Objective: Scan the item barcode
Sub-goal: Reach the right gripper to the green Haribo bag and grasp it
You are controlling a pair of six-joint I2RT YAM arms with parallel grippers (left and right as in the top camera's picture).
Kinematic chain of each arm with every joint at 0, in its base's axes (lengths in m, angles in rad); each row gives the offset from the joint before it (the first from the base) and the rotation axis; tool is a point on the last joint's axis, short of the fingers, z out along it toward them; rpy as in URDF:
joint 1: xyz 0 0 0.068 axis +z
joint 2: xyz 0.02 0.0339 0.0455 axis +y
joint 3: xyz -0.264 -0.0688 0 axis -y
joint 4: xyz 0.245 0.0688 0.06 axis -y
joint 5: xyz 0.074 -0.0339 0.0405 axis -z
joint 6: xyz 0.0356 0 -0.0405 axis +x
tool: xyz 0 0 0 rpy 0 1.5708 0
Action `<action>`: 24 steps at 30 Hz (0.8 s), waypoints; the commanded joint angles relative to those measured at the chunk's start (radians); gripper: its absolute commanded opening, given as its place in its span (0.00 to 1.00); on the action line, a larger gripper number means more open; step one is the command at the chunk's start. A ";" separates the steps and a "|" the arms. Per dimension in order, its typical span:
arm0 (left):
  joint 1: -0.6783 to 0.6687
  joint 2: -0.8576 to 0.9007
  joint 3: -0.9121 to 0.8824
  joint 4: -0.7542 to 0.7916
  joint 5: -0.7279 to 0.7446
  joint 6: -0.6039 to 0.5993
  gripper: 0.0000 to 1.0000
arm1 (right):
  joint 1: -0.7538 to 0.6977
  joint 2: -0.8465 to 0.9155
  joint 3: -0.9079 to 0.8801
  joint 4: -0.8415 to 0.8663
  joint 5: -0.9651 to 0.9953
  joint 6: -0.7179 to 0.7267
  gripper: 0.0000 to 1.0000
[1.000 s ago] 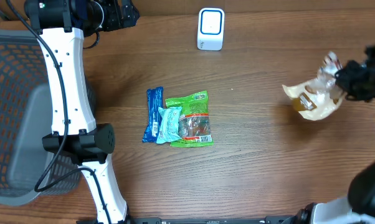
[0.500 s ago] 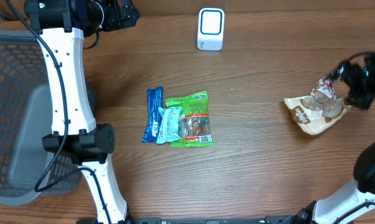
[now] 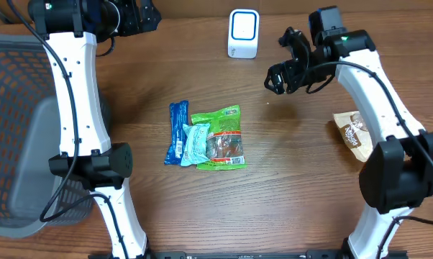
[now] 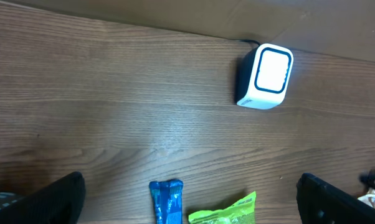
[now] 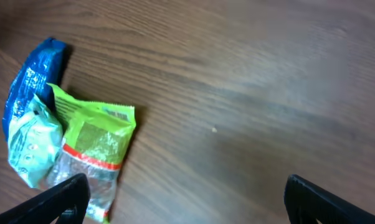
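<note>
Lying in a loose heap on the table (image 3: 310, 208), well apart from the scanner (image 3: 243, 33) on its near side and slightly left, are 3 items: a blue packet (image 3: 178, 132), a teal packet (image 3: 195, 143) overlapping it, and a green packet (image 3: 222, 137) touching the teal one. A tan packet (image 3: 354, 134) sits alone, far to the scanner's near right.

The right hand (image 3: 280, 78) hovers just right of the scanner, open and empty. The left hand (image 3: 146, 18), also open and empty, hangs to the scanner's left.

The step in hand looks like reaching for an item. The next move calls for lowering onto 1 packet, lifting it clear of its neighbours, and turning its barcode toward the scanner's window.

The overhead and left wrist views show the tan packet and the basket (image 3: 8, 86) far left of the scanner. The overhead view shows the scanner's window face-on. The right wrist view shows the green packet's print closest, though no barcode is readable.
</note>
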 commanded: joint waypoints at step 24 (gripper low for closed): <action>-0.002 -0.015 0.014 0.004 0.007 -0.006 1.00 | 0.195 0.320 -0.063 0.174 -0.224 0.119 0.78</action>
